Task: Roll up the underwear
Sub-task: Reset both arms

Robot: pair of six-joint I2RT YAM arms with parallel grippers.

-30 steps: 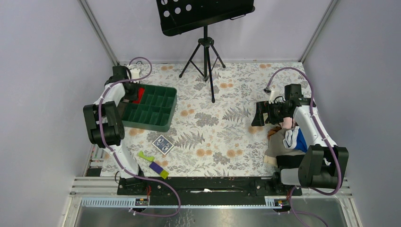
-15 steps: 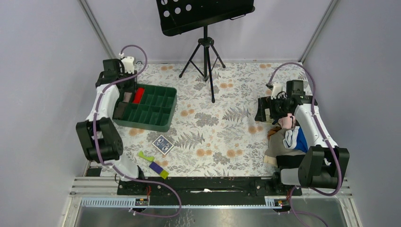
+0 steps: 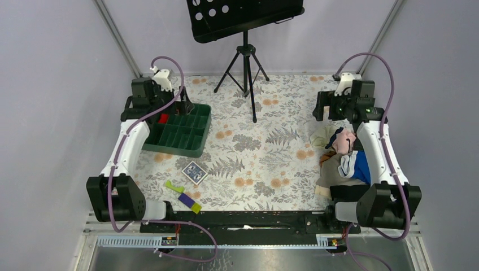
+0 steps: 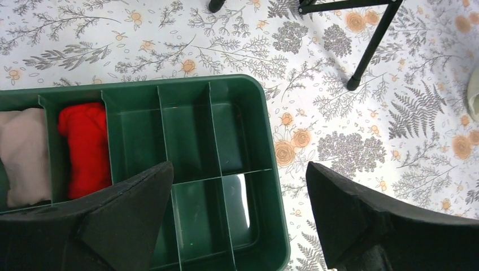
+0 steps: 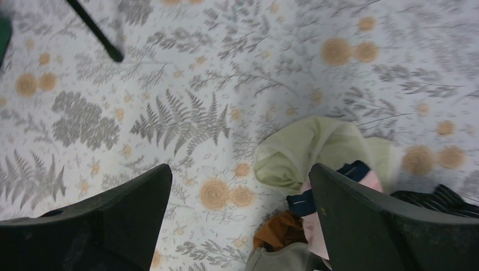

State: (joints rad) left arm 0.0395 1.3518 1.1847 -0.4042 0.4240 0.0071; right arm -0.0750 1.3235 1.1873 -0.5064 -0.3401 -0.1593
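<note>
Floral-printed cloth (image 3: 265,152) with ferns and orange blossoms covers the table, which stands between pale grey walls.

The left gripper (image 4: 237,169) hangs with its black jaws spread wide and nothing between them, above the far end of a dark green plastic tray (image 4: 186,135) split into small compartments. Seen from the left wrist, the bright red rolled underwear (image 4: 85,147) lies in one of these compartments, just to the side of the jaws and clear of both fingers. A beige rolled cloth (image 4: 22,155) fills the compartment next to it, with a divider wall between the two. From overhead, the red roll sits near the tray's far left corner, partly behind the left arm.

The right gripper (image 5: 240,169) is also spread wide and holds nothing. It hovers over bare tablecloth at the far right of the table. Just beside it lies a crumpled pale yellow-green garment (image 5: 310,149) at the far edge of a heap of mixed clothes (image 3: 339,164) in grey, pink, blue and brown.

A black music stand on a tripod (image 3: 245,68) rises at the back centre. Near the front left lie a small blue patterned card box (image 3: 194,172) and, close to it, yellow-green and purple blocks (image 3: 183,196).
</note>
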